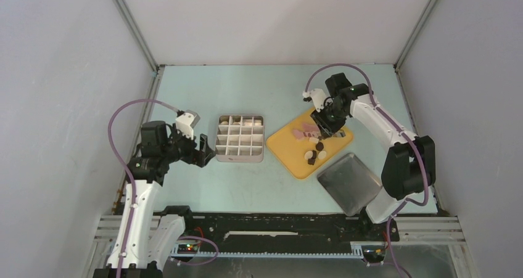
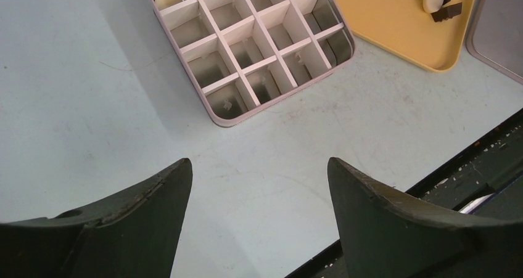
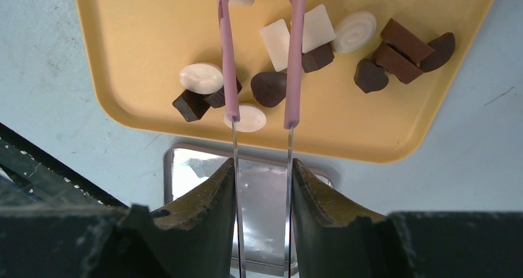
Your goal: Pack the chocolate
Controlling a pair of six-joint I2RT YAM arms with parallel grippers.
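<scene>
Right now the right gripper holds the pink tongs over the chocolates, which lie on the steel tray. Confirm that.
Wrong in one point: the chocolates lie on the yellow tray, not the steel tray, as the right wrist view shows. The right gripper does hold the pink tongs over them.

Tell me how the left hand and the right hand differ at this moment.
The left hand stands wide open and empty; the right hand is closed on the pink tongs. The left hand hangs over bare table beside the divided box; the right hand holds its tongs over the chocolate on the yellow tray. Both have dark, curved fingers.
</scene>
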